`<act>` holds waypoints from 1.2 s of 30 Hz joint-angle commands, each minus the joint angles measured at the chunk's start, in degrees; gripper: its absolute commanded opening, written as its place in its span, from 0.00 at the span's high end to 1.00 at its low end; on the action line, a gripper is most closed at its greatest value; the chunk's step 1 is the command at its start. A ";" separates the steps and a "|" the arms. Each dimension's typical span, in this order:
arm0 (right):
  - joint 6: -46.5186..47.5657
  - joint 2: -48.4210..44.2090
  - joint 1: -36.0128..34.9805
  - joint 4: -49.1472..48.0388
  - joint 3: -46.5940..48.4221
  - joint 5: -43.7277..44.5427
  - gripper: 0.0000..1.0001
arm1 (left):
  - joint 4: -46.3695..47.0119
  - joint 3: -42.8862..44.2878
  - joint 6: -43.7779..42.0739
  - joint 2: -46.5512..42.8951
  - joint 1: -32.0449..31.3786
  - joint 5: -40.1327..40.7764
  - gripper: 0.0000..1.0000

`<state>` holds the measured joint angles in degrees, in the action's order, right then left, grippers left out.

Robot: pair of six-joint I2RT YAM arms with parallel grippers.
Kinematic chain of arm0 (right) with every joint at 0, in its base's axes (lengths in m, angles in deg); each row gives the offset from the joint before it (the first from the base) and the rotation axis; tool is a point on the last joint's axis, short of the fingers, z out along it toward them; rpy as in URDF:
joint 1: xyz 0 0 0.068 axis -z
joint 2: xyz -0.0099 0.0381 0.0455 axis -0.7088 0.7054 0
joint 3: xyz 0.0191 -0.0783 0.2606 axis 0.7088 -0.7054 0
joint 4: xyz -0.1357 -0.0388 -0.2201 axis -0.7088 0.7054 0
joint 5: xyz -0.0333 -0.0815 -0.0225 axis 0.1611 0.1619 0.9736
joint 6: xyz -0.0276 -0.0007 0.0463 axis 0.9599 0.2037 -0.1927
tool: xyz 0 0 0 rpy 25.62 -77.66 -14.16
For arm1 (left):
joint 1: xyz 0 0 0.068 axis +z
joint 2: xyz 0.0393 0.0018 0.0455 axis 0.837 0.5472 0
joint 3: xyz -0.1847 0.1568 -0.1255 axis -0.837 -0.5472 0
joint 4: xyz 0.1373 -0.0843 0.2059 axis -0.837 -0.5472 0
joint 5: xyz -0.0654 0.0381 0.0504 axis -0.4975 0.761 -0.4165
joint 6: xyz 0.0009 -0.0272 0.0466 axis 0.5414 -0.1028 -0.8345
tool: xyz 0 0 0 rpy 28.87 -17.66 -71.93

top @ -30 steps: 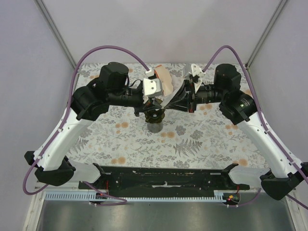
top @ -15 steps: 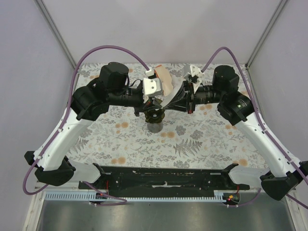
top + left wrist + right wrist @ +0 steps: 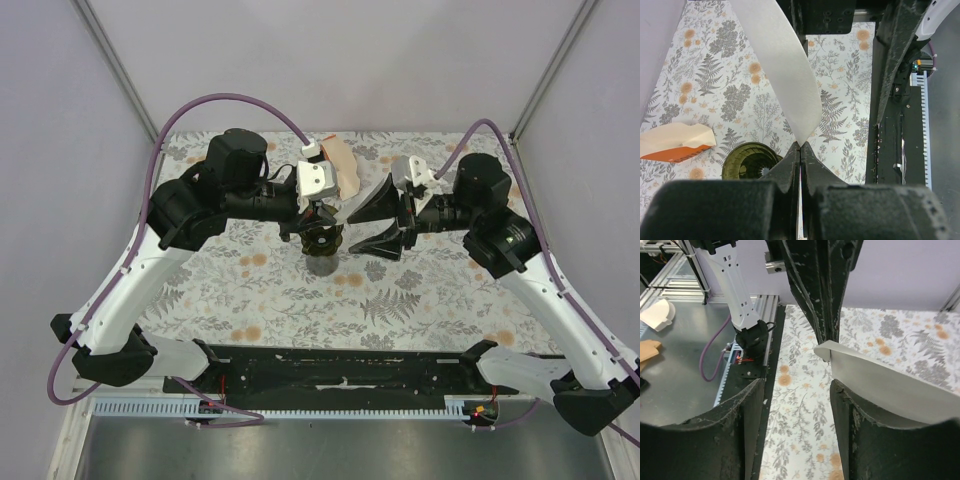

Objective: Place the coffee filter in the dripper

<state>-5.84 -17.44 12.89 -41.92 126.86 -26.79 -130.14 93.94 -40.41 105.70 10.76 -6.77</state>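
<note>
Left wrist view tells me most: my left pincer (image 3: 800, 150) is clamped tight on the narrow tip of the coffee filter (image 3: 785, 65), and the white paper fans up and away from that pinch. The dripper (image 3: 747, 160) stands on a clear glass vessel on the floral worktop (image 3: 430, 290) just beside and below the pinch point. Its ribbed bowl is bare, with no paper inside it.

From the top external view, the filter hangs above the dripper and leans off to the dripper's right, towards my right pincer (image 3: 385, 222). That pincer stands with its jaws well apart, up and to the right of the dripper. The filter's free edge lies near them, but I cannot tell whether it touches a finger. It is not clamped there in any case. The orange-and-cream pack (image 3: 675, 142) lies on the worktop behind the dripper, apart from it.

By my reckoning the pick-up is done and the paper is carried over to the dripper, held by one pincer alone. The placing itself is not yet done. The cone looks flat rather than spread, so it may need opening before it will seat. What is left is to lower the tip into the bowl and release it there.
</note>
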 commanded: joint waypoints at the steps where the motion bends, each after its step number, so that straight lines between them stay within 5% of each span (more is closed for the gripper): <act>1: 4.07 -1.96 -0.01 -2.11 1.06 1.23 0.35 | 1.71 0.46 1.86 0.11 -0.25 -1.49 0.98; 17: -2.52 -0.29 -0.01 -14.50 0.63 0.01 0.52 | 1.18 0.38 1.33 -0.06 -0.17 -2.63 0.98; 19: -2.52 -0.20 -0.09 -15.03 0.45 -0.35 0.60 | 1.18 0.38 1.33 -0.06 -0.25 -2.72 0.98; 22: -2.96 0.41 -0.01 -14.86 1.06 -0.26 0.85 | 1.10 0.46 1.33 0.11 -0.25 -2.81 0.98; 36: -6.65 2.26 -0.01 -13.10 2.73 2.19 1.00 | 1.45 0.38 1.33 0.11 -0.26 -1.93 0.98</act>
<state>-9.46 -16.22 12.89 -53.92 127.21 -27.13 -130.29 93.94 -40.41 105.70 10.74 -8.21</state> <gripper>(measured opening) 0.007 0.027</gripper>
